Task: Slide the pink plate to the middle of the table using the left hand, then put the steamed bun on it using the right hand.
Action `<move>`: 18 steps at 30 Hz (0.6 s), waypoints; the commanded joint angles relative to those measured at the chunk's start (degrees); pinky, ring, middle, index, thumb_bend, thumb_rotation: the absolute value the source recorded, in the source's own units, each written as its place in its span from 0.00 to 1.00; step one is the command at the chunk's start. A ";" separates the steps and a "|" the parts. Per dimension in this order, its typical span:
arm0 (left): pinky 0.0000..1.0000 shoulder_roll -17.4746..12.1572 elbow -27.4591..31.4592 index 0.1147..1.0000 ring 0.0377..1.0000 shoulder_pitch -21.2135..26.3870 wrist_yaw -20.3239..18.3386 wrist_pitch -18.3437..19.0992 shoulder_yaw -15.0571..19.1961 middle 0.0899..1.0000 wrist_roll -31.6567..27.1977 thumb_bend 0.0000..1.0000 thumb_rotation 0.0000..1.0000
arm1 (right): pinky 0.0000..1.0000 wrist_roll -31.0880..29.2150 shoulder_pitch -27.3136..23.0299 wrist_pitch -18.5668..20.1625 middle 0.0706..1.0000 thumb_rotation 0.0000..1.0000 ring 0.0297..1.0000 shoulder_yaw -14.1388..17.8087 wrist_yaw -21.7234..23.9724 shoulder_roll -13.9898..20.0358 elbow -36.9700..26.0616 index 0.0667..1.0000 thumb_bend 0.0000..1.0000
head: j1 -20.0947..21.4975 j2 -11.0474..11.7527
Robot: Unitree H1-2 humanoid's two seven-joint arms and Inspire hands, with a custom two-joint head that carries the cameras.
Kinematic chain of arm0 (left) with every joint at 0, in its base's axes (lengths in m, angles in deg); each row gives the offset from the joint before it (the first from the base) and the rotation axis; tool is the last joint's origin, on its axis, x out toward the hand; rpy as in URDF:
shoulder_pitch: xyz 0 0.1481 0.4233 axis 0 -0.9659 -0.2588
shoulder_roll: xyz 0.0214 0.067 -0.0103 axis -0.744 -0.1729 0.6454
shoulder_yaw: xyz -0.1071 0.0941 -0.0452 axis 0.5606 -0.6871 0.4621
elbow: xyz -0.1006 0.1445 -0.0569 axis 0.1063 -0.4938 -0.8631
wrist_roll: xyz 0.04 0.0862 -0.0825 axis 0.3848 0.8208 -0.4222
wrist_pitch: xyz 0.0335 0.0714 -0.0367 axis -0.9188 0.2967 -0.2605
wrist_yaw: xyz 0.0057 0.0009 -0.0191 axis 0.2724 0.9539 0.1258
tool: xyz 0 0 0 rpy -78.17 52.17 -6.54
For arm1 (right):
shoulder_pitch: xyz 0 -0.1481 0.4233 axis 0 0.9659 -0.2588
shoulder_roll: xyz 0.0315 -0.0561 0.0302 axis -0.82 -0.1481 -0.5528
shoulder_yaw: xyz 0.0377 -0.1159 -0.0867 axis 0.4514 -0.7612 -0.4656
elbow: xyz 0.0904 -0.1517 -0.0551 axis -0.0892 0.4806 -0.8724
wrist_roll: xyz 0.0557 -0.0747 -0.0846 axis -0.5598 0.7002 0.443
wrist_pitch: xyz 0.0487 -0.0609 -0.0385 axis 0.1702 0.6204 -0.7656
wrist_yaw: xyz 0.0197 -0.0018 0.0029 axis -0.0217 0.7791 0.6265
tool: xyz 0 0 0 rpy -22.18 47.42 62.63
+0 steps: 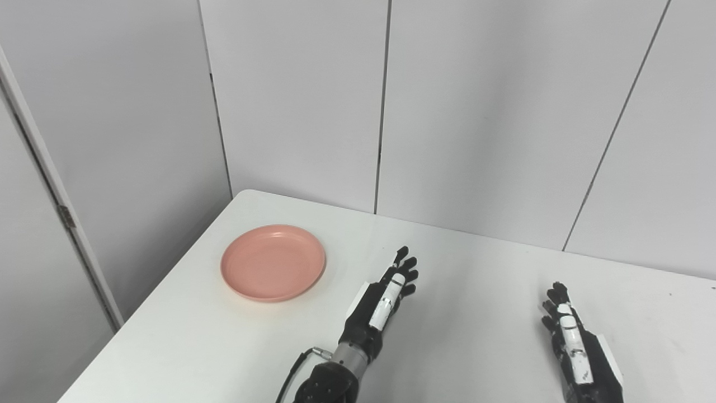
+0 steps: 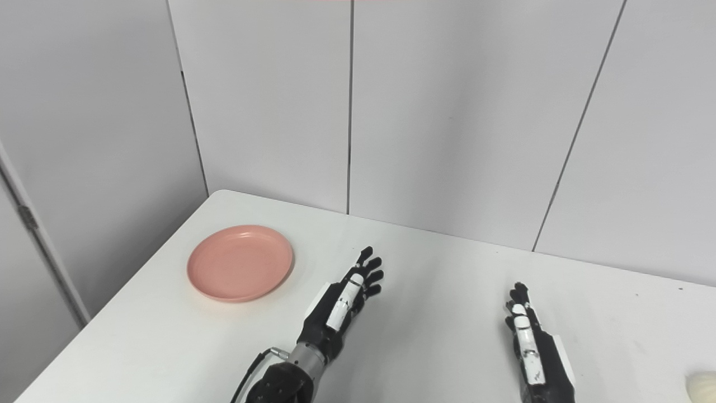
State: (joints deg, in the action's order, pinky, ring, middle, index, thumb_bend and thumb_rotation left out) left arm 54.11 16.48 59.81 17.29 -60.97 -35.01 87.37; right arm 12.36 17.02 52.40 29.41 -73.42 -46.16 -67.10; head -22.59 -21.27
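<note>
Nothing's done yet: the round pink plastic plate (image 1: 273,262) sits untouched at the white table's (image 1: 475,291) far-left corner, the pale steamed bun (image 2: 702,386) waits at the right edge, and the left hand (image 1: 386,296) and right hand (image 1: 568,330) are both spread open, holding nothing.

Plate (image 1: 273,262) at table's (image 1: 475,263) far left, bun (image 2: 702,386) at near right edge.

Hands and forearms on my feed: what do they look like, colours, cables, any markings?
Both are black, many-fingered robotic hands with white panels along the back. The left hand joins a silver metal wrist collar above a black forearm, with a thin black cable looping off the wrist. The right hand has a white plate on its outer side. No readable markings.
</note>
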 commanded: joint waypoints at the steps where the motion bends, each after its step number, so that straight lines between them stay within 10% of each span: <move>1: 0.93 0.18 5.45 0.98 0.94 2.10 0.13 0.77 0.41 0.96 -1.72 0.47 1.00 | 1.00 -0.40 2.58 -1.19 1.00 1.00 1.00 0.48 0.79 0.76 3.56 1.00 0.06 | -0.03 -0.12; 18: 0.96 -3.29 28.22 0.92 0.91 2.43 4.07 8.34 5.08 0.91 -2.14 0.50 1.00 | 1.00 -0.87 2.32 -1.95 1.00 1.00 1.00 1.02 1.66 1.62 4.68 1.00 0.09 | -1.77 -1.56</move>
State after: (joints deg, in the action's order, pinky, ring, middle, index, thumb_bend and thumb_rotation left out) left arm 51.27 42.18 60.86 20.64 -52.55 -30.20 85.61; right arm 11.76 16.35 52.37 29.87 -72.24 -45.23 -65.76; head -24.26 -22.59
